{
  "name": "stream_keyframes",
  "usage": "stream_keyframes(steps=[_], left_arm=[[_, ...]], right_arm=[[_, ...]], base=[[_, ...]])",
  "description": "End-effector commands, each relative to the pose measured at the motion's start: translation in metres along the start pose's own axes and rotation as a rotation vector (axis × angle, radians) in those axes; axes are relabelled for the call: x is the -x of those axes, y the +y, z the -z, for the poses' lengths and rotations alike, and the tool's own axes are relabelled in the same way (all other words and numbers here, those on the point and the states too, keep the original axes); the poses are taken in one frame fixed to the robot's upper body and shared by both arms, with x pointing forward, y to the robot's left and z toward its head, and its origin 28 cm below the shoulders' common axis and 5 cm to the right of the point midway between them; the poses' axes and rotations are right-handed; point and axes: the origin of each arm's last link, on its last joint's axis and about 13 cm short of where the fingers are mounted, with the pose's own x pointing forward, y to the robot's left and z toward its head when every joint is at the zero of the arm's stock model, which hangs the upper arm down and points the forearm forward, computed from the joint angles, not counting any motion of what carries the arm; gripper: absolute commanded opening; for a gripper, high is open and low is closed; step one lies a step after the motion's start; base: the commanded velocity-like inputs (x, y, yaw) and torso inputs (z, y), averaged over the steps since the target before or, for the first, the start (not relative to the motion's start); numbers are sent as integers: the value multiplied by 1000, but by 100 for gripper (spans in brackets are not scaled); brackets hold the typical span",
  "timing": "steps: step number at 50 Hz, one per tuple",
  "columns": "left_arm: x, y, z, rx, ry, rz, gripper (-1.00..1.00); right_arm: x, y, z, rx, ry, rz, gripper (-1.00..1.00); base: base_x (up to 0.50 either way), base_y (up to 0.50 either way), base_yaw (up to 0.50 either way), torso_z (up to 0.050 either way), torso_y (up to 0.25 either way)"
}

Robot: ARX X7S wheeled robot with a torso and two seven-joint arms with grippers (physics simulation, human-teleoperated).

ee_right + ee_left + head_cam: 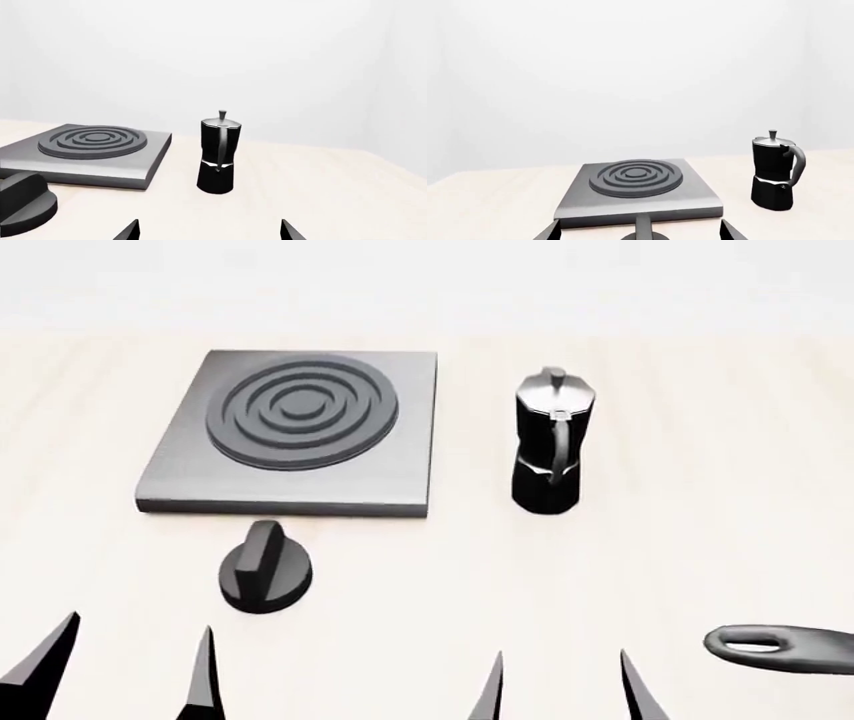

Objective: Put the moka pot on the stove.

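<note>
Both grippers sit nearest me, jaws spread, holding nothing: left gripper (120,665), right gripper (561,685). Dial knob (264,568) lies just in front of the stove (180,475). Moka pot (547,440) stands upright on the desk (694,540), just beside the stove's right edge, handle facing me. Recommended approach: I use the right gripper w/ a level approach, clamp the body below the lid, and lift clear before traversing to the burner ctr.

pan handle (785,645) cut off at edge

Head view looks down from above; both low wrist views share the stove (637,187) and moka pot (218,156).
</note>
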Motion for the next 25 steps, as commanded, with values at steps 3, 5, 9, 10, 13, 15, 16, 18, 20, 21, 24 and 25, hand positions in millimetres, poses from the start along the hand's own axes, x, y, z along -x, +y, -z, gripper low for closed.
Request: stream_keyframes(steps=[3, 5, 9, 10, 13, 15, 16, 18, 20, 21, 24, 25], left_arm=[[0, 0, -1, 4, -2, -3, 100], [0, 0, -1, 5, -1, -1, 100], [1, 0, 0, 4, -1, -2, 100], [1, 0, 0, 4, -1, -2, 100], [1, 0, 0, 3, 0, -2, 100], [1, -1, 0, 2, 0, 0, 100], [1, -1, 0, 2, 0, 2, 100], [1, -1, 0, 2, 1, 5, 100], [1, -1, 0, 2, 0, 5, 100], [1, -1, 0, 2, 0, 3, 100], [1, -1, 0, 2, -1, 0, 100], [1, -1, 0, 2, 0, 0, 100]], right_arm=[[0, 0, -1, -2, -4, -2, 100], [0, 0, -1, -2, -3, -1, 100], [0, 0, -1, 2, -1, -4, 100], [0, 0, -1, 2, -1, -4, 100], [0, 0, -1, 1, -1, -5, 100], [0, 0, -1, 2, -2, -5, 100], [0, 0, -1, -1, -3, -5, 100], [0, 0, -1, -3, -2, -7, 100], [0, 1, -1, -3, 1, -8, 100], [0, 1, 0, -7, 3, -7, 100], [0, 0, 0, -4, 0, -6, 100], [0, 0, 0, -5, 0, -7, 100]], base=[[121, 0, 0, 0, 0], [121, 0, 0, 0, 0], [122, 0, 0, 0, 0], [121, 0, 0, 0, 0], [121, 0, 0, 0, 0], [119, 0, 0, 0, 0], [121, 0, 0, 0, 0], [125, 0, 0, 0, 0], [121, 0, 0, 0, 0], [117, 0, 0, 0, 0], [124, 0, 0, 0, 0], [117, 0, 0, 0, 0]])
